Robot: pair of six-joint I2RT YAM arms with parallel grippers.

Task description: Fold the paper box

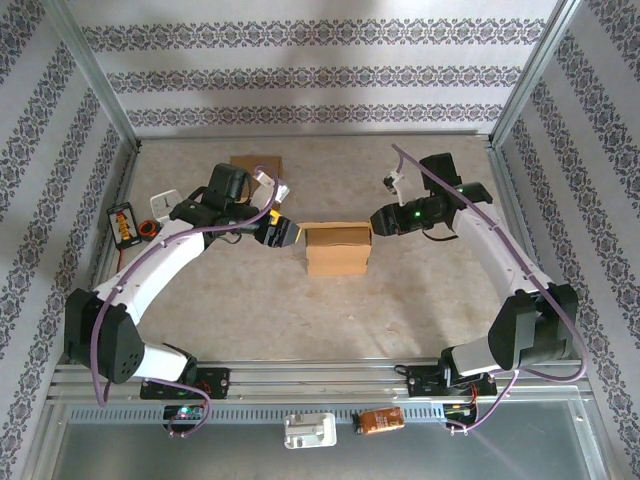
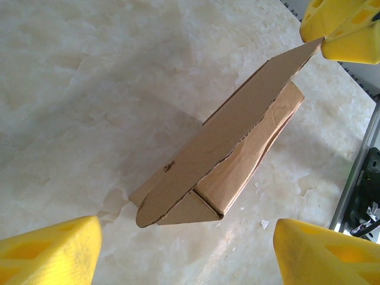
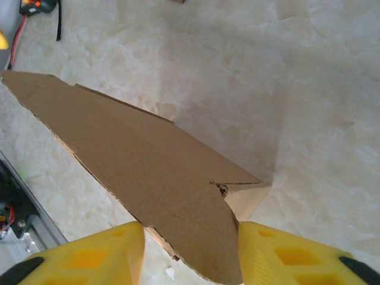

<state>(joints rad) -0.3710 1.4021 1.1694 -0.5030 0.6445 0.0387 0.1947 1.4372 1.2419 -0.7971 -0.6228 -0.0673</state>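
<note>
Paper box (image 1: 338, 248) sits mid-frame on the table (image 1: 250, 310). Left fingers (image 2: 50, 252) stand open, clear of it. Right fingers (image 3: 89, 255) flank its flap (image 3: 148, 172); whether they grip it cannot be told.

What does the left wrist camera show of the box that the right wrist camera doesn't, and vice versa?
Left wrist: the box side-on with its top flap raised, the right gripper at the flap's far corner, the left gripper open, apart from it. Right wrist: the flap face-on between that gripper's fingers, an orange tester beyond it. Both: the box on the beige table.
</note>
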